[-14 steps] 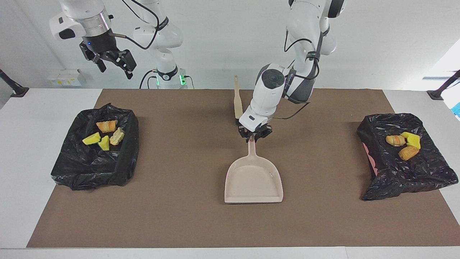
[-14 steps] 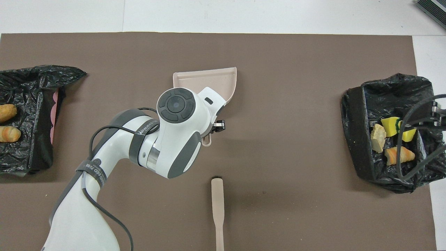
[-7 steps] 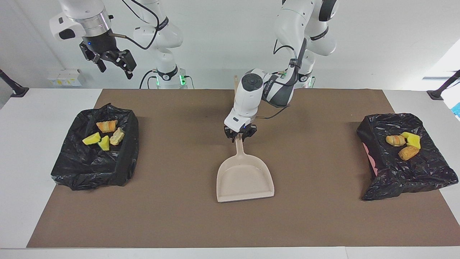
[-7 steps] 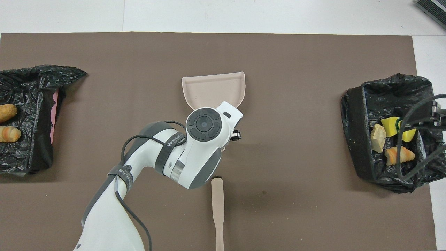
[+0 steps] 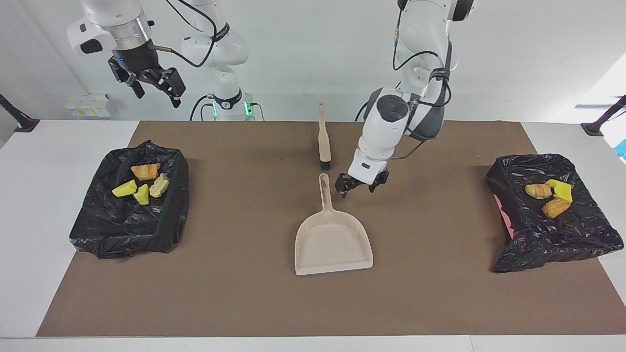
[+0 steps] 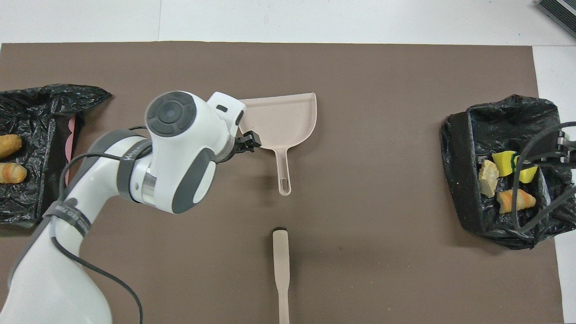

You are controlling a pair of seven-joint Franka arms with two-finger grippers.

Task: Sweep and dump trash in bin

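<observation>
The pink dustpan (image 5: pixel 332 242) (image 6: pixel 284 118) lies flat mid-mat with nothing in it, its handle pointing toward the robots. My left gripper (image 5: pixel 360 185) (image 6: pixel 249 143) hangs open well above the mat beside that handle, holding nothing. All the trash in view is in two bins lined with black bags. The bin (image 5: pixel 129 210) (image 6: pixel 477 180) at the right arm's end holds a croissant-like piece (image 5: pixel 145 170), yellow wedges (image 5: pixel 124 188) and a tan chunk (image 5: pixel 159 185). The other bin (image 5: pixel 552 230) (image 6: pixel 40 189) holds three pieces (image 5: pixel 538 190). My right gripper (image 5: pixel 156 90) waits open, high over its bin.
A beige brush (image 5: pixel 323 139) (image 6: pixel 281 265) lies on the brown mat (image 5: pixel 440 293), nearer to the robots than the dustpan and in line with its handle. Bare white table borders the mat at both ends.
The left gripper shifted the dustpan a little toward the right arm's end, opened, let go of the handle, and moved up and aside. The right arm stayed still.
</observation>
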